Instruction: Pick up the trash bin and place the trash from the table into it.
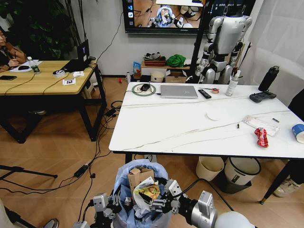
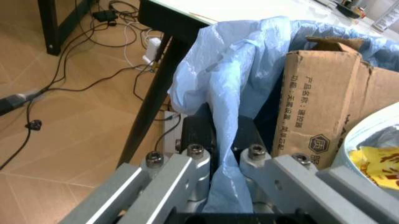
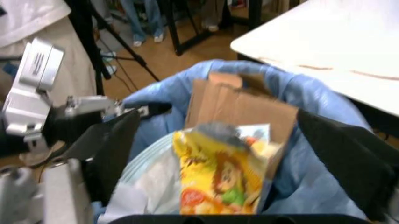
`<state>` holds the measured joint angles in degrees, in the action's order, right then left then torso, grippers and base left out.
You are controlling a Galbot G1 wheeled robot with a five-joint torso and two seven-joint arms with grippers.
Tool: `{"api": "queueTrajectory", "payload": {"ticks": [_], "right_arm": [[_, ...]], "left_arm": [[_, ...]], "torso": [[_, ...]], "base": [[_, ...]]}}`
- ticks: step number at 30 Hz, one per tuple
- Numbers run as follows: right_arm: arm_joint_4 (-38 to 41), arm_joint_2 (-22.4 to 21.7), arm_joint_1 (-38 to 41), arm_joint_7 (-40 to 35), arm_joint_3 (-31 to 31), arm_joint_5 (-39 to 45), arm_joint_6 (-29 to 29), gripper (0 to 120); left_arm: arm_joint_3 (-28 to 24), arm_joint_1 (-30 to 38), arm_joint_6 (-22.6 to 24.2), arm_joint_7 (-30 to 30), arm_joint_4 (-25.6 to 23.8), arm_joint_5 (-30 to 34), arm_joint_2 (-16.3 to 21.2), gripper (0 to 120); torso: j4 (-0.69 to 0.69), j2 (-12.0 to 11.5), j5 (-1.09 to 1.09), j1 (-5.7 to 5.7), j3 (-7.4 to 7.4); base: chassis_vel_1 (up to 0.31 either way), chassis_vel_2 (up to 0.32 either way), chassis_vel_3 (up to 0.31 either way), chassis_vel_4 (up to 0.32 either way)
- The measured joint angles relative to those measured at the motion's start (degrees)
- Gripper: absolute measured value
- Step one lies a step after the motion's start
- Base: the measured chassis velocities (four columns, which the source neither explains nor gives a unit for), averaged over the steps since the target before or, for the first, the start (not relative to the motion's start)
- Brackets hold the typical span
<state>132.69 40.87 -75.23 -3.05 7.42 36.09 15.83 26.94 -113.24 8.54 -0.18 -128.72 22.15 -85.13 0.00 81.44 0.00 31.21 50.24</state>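
Note:
The trash bin (image 1: 142, 194), lined with a crinkly light-blue bag, hangs off the floor in front of the white table (image 1: 180, 128). My left gripper (image 1: 118, 200) is shut on its rim, the bag (image 2: 218, 93) pinched between the fingers (image 2: 198, 133). In the bin are brown cardboard (image 2: 318, 93) and a yellow wrapper (image 3: 215, 177). My right gripper (image 3: 218, 116) hovers open over the bin's mouth, at the bin's right side (image 1: 162, 202). On the table's right part lie a red wrapper (image 1: 261, 137), a clear plastic pack (image 1: 260, 124), a white tissue (image 1: 214, 115) and a blue-white cup (image 1: 298, 132).
A laptop (image 1: 179, 91), remote (image 1: 204, 93), bottles and a game controller (image 1: 262, 96) stand along the table's far edge. Under the table are a cream bin (image 1: 209, 167) and a white black-rimmed bin (image 1: 241, 172). A wooden desk (image 1: 42, 78) is at the left, with cables (image 1: 95, 156) across the floor.

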Motion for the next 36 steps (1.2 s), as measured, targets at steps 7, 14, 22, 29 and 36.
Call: {"api": "queueTrajectory", "payload": {"ticks": [7,14,22,29,36], "right_arm": [[1.4,2.0,-1.6,-0.4,-8.9,3.3,-1.8,100],[1.9,3.9,-2.5,-0.8,-17.0,6.7,-3.6,100],[-1.6,11.4,-6.3,-1.8,-26.5,6.3,-9.5,100],[-5.9,23.4,-13.1,1.2,-38.0,0.2,-12.3,100],[-8.9,36.3,-19.9,6.7,-44.2,-5.6,-18.9,100]], "left_arm": [[0.2,-0.1,-0.1,0.0,-0.4,0.3,0.3,1],[0.5,-0.1,-0.1,0.0,-0.6,0.8,1.0,1],[1.2,0.2,-0.5,0.1,-0.6,0.8,2.1,1],[2.3,0.8,-1.1,0.5,0.9,1.3,3.5,1],[2.7,1.6,-1.5,0.7,2.5,2.1,5.1,1]], "torso": [[-0.01,0.0,0.0,0.0,0.0],[0.0,0.0,-0.01,0.0,0.0],[0.0,0.0,0.01,0.0,0.0],[0.0,0.0,-0.02,0.0,0.0],[-0.01,0.0,-0.01,0.0,0.0]], "base": [[0.0,0.0,0.0,0.0],[0.0,0.0,0.0,0.0],[0.0,0.0,0.0,0.0],[0.0,0.0,0.0,0.0],[0.0,0.0,0.0,0.0]]}}
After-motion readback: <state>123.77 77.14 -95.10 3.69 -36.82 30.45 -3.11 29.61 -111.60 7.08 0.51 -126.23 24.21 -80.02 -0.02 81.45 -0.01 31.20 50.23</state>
